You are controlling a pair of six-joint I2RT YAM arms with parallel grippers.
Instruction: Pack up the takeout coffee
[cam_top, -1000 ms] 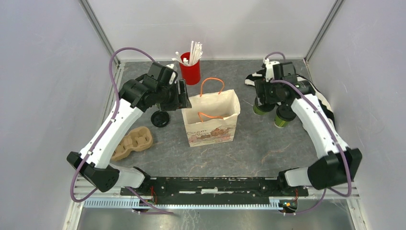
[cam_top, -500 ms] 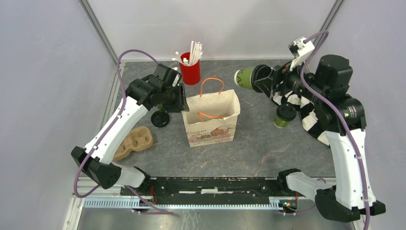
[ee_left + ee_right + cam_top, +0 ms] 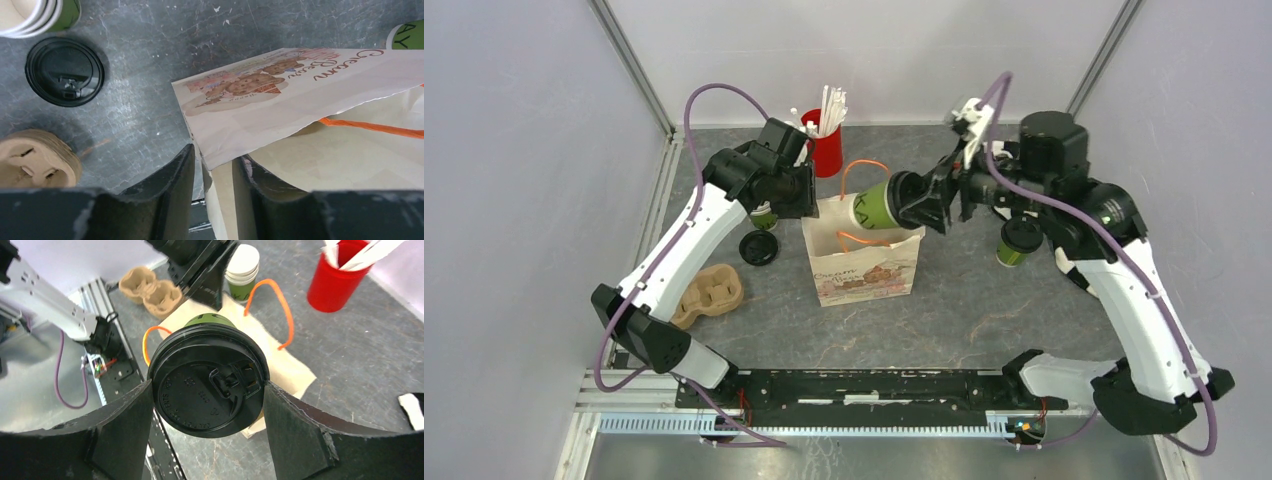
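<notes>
**Top view.** Landmark: paper bag (image 3: 864, 275), upright, mouth open.
- The right gripper (image 3: 921, 208) carries the held cup (image 3: 876, 208) on its side above the bag's mouth. The cup's base points toward the bag's left rim. The jaws are spread wide and clamped round the lid end.
- The left gripper (image 3: 792, 200) sits at the bag's left rim.
- The second capped cup (image 3: 1019, 240) stands right of the bag, well apart.
- Judgement: the step in hand is getting this cup into the bag. To do it well, turn the cup lid-up before lowering. Centre it over the mouth and set it on the bag floor rather than dropping it. Place it toward one side so the second cup fits.

**Left wrist view.**
- Matte black fingers (image 3: 175, 185) stand narrow, one on each side of the bag's side wall. Paper stands loose in the gap, so this reads as a pinch still closing.
- The bag is thin cream paper, creased, with a printed front face.
- The flat orange handle (image 3: 370, 127) lies inside the mouth and could snag the cup.
- Off the bag's left side are a loose black lid (image 3: 65, 72), a stack of lidless cups (image 3: 30, 12) and a moulded pulp carrier (image 3: 35, 162).

**Right wrist view.**
- The cup's lid is glossy black plastic, round, with a raised rim and a sip tab. It is slick, so a firm grip is advisable.
- The bag's mouth lies directly beyond the cup.
- A red cup (image 3: 337, 282) of white sticks stands behind the bag.
</notes>
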